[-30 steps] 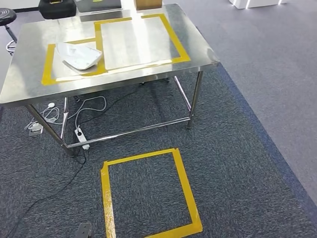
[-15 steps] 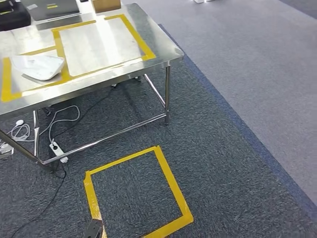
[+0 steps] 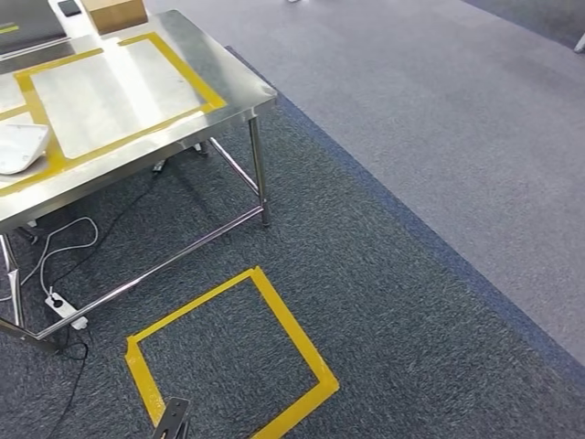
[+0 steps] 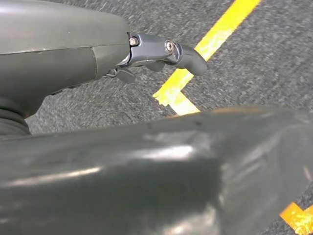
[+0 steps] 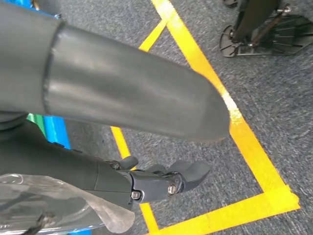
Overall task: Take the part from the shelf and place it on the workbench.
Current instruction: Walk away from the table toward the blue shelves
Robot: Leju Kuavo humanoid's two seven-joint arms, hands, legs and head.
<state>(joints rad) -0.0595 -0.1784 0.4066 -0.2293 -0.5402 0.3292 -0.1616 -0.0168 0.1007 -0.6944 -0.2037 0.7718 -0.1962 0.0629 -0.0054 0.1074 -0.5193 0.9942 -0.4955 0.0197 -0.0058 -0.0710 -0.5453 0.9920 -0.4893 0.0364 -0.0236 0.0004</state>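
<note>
A white, shallow, shell-like part (image 3: 17, 146) lies on the steel workbench (image 3: 228, 96) at the far left of the head view, inside a yellow-taped field. My left hand (image 4: 162, 49) hangs over the dark carpet, its fingers stretched out and nothing in them. My right hand (image 5: 162, 178) also hangs over the carpet with its fingers apart and holds nothing. Its thick grey thumb (image 5: 129, 93) crosses the right wrist view.
A yellow tape square (image 3: 296, 338) marks the carpet in front of the bench. Cables and a power strip (image 3: 62, 306) lie under the bench. A cardboard box (image 3: 113, 14) stands at its far edge. Lighter grey carpet (image 3: 448, 119) spreads to the right.
The camera has swung to the right. The bench and the white part have slid to the left edge of the picture, and more of the grey floor shows.
</note>
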